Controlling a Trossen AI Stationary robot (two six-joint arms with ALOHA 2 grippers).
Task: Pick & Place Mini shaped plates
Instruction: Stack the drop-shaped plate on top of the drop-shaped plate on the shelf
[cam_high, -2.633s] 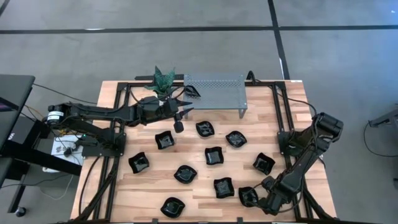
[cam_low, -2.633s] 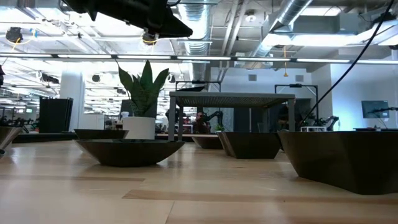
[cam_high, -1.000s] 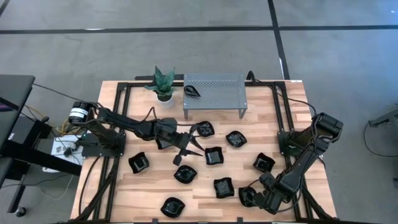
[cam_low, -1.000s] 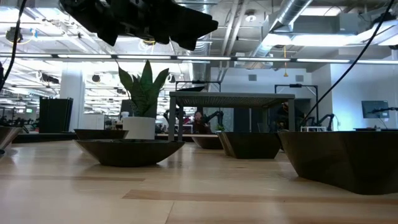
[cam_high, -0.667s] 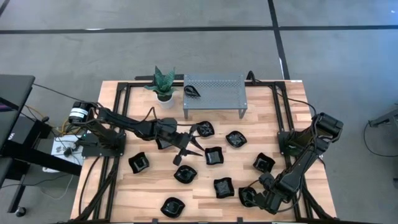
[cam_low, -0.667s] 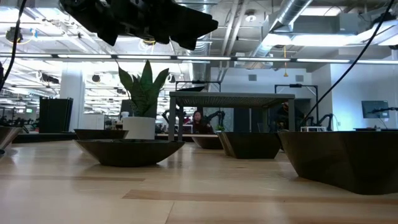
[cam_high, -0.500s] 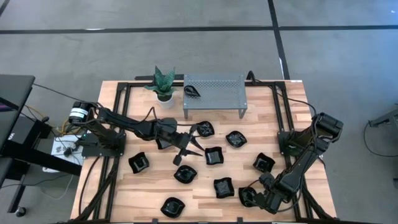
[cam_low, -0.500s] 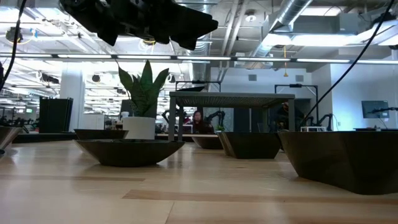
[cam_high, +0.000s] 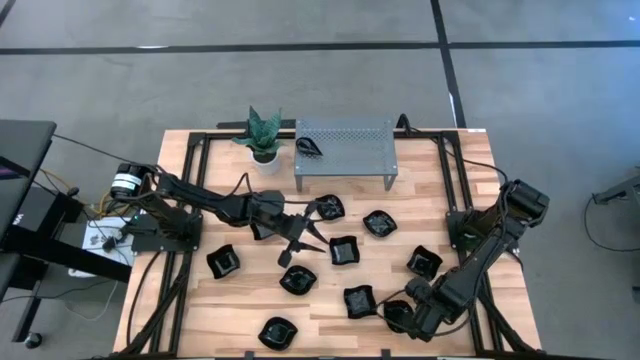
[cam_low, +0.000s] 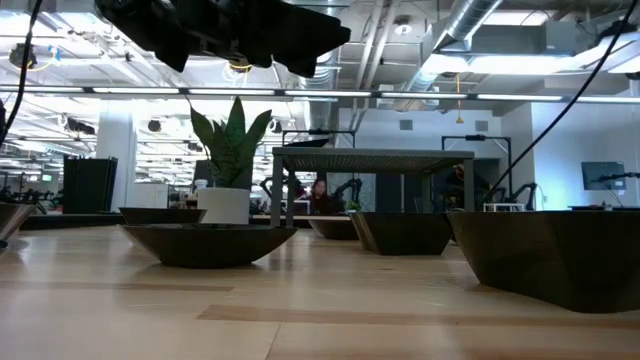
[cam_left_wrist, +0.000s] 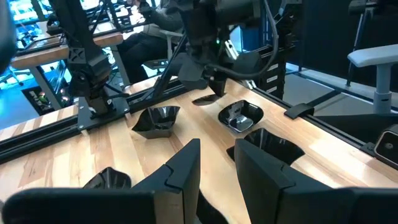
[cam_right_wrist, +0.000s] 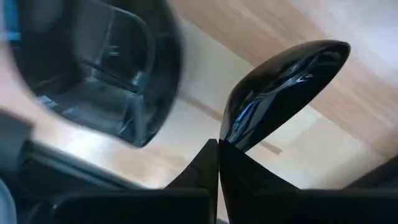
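R claw (cam_high: 408, 318) is sitting low at the desk's (cam_high: 200, 310) near-right corner, fingers (cam_right_wrist: 208, 165) pinched together on the thin rim of a plate (cam_right_wrist: 283, 84), which is tilting up off the wood in the wrist view. L claw (cam_high: 296, 243) is hovering mid-desk w/ fingers (cam_left_wrist: 183, 174) apart, nothing between them, plates (cam_high: 343, 249) lying just beside it. The rest are scattering across the desk; one (cam_high: 309, 147) is sitting on the rack (cam_high: 350, 145).

Handling, judging by looks: glossy, hard, prob. ceramic or glazed, so stiff, light, slippery, chip-prone. Edge grip is the only real option since the bowl is too shallow to span; a straight bit of rim is looking safer than a wavy one. W/ a one-edge pinch the plate is likely swinging or slipping, so slow lift, gentle set-down.
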